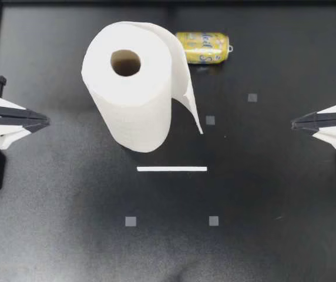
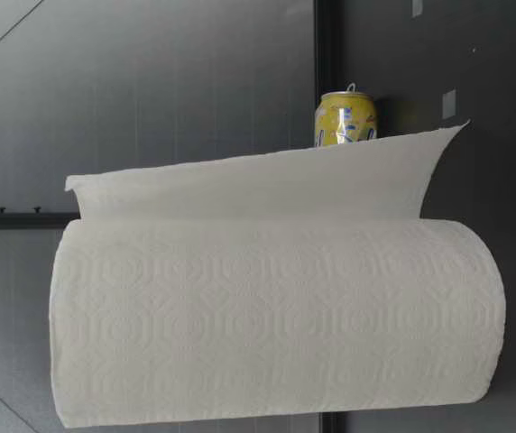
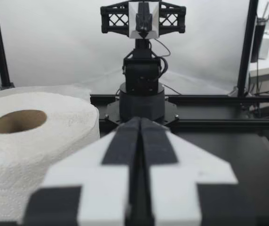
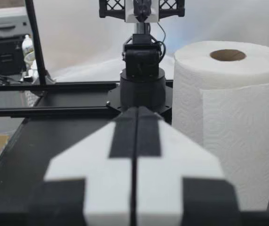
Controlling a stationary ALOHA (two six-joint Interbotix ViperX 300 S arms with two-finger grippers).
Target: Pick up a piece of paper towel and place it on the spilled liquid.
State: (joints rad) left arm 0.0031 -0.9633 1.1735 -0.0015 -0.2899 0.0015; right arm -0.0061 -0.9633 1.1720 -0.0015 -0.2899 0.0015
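Note:
A white paper towel roll [image 1: 133, 82] stands upright on the black table, a loose sheet [image 1: 185, 88] hanging off its right side. In the low view the roll [image 2: 276, 316] fills the foreground, its free sheet [image 2: 258, 185] trailing beside it. My left gripper [image 1: 46, 122] rests shut at the table's left edge, well apart from the roll. My right gripper [image 1: 294, 123] sits shut at the right edge. The left wrist view has the roll [image 3: 31, 141] beside its shut gripper [image 3: 139, 123]; the right wrist view shows the roll [image 4: 228, 117] beside its shut gripper [image 4: 137, 110]. No spilled liquid is visible.
A yellow can [image 1: 203, 47] lies on its side behind the roll, also seen in the low view as the can [image 2: 345, 117]. A white strip [image 1: 171, 169] marks the table in front of the roll, with small grey squares [image 1: 131, 221] around it.

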